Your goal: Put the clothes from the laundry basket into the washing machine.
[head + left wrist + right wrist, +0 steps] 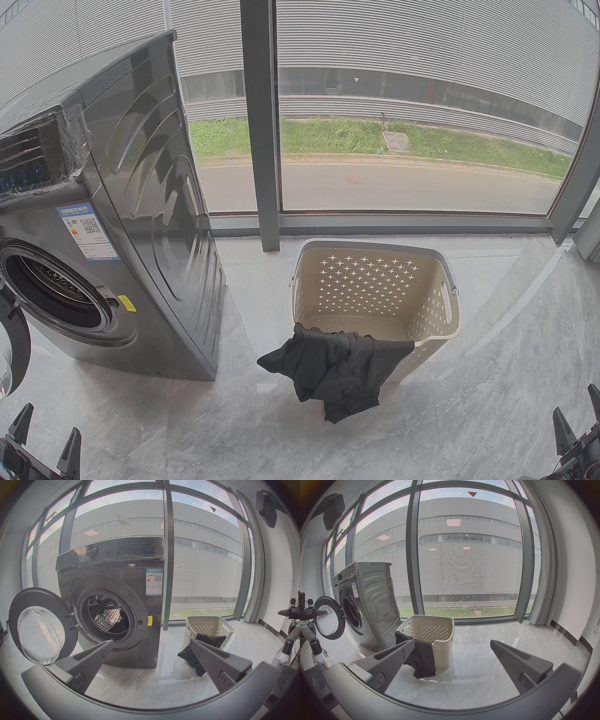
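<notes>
A cream laundry basket stands on the floor by the window. A black garment hangs over its near rim and trails onto the floor. To the basket's left stands the grey washing machine, its round door swung open and the drum showing. My left gripper is low at the front left, open and empty. My right gripper is low at the front right, open and empty.
Grey marble floor spreads between me and the basket. A tall window with a dark pillar rises behind the basket and machine. A curtain hangs at the right wall.
</notes>
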Robot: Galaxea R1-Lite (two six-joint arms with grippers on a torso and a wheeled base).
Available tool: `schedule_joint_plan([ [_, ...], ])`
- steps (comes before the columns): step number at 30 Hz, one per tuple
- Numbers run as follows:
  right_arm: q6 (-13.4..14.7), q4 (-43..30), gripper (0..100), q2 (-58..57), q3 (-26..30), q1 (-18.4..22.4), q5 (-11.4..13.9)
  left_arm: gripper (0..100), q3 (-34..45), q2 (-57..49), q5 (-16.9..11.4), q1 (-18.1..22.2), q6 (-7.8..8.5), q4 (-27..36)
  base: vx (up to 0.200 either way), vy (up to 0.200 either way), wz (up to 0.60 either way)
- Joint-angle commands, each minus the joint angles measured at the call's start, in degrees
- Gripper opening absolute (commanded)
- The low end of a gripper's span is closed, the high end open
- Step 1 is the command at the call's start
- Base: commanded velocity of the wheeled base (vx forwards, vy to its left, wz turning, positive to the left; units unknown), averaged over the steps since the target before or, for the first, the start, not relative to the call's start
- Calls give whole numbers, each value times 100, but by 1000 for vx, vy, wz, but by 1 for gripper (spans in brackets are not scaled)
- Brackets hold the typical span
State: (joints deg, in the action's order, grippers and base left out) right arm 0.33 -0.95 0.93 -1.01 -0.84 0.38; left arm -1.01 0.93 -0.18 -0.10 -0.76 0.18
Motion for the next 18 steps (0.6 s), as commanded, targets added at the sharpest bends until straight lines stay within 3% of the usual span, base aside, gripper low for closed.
schedule_joint_plan([
  [1, 29, 25, 100, -93, 66, 5, -3, 100, 84, -93, 1, 1, -4, -9, 0, 0, 0],
  [4, 46, 227, 100, -93, -294, -4, 15, 100, 84, -93, 1, 1, -4, -1, 0, 0, 0],
  [5, 187, 227, 100, 92, -1270, -92, 41, 100, 84, -93, 1, 1, -12, -1, 0, 0, 0],
  [8, 477, -248, 100, 1103, -1973, -390, 217, 100, 84, -93, 1, 1, 5, -1, 0, 0, 0],
  [11, 626, -406, 100, 2140, -1938, -751, 648, 100, 84, -93, 1, 1, -4, -1, 0, 0, 0],
  [13, 925, -283, 100, 3265, -1850, -1058, 903, 100, 84, -93, 1, 1, -12, -1, 0, 0, 0],
  [15, 1092, 25, 100, 4047, -1815, -1243, 973, 100, 84, -93, 9, 1, -21, -1, 0, 0, 0],
  [18, 1092, 728, 100, 5163, -1692, -1489, 973, 100, 84, -93, 9, 1, -21, -1, 0, 0, 0],
])
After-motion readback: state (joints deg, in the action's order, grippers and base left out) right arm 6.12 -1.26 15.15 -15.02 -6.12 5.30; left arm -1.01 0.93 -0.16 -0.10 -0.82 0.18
